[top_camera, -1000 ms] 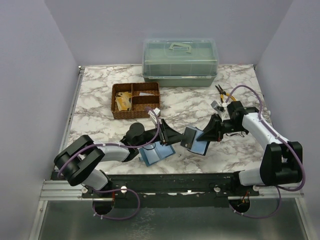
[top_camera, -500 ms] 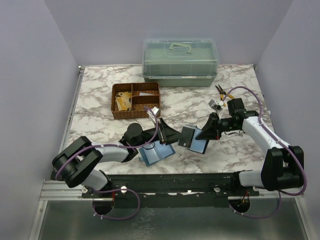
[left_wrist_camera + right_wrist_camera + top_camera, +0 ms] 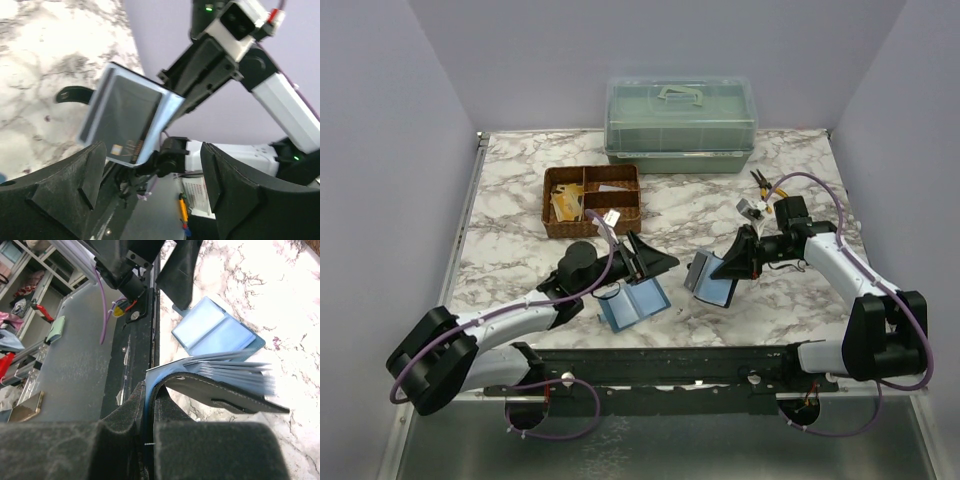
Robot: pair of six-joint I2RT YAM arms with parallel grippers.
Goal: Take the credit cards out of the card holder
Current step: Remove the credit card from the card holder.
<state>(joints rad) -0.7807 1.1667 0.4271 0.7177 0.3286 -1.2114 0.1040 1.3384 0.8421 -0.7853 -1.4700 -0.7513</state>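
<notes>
My right gripper is shut on one cover of the open card holder and holds it up off the table. From the right wrist, the black cover sags outward and blue-grey sleeves fan out above it. In the left wrist view the holder faces me, with a dark credit card showing in its pocket. My left gripper hangs open just left of the holder, nothing between its fingers.
A light-blue flat folder lies open on the marble under the left gripper. A brown divided basket with yellowish pieces sits behind it. A green lidded box stands at the back. Pliers lie near the right arm.
The left jaws have spread wider, and the left arm has stretched out. The right gripper held still with the holder.
</notes>
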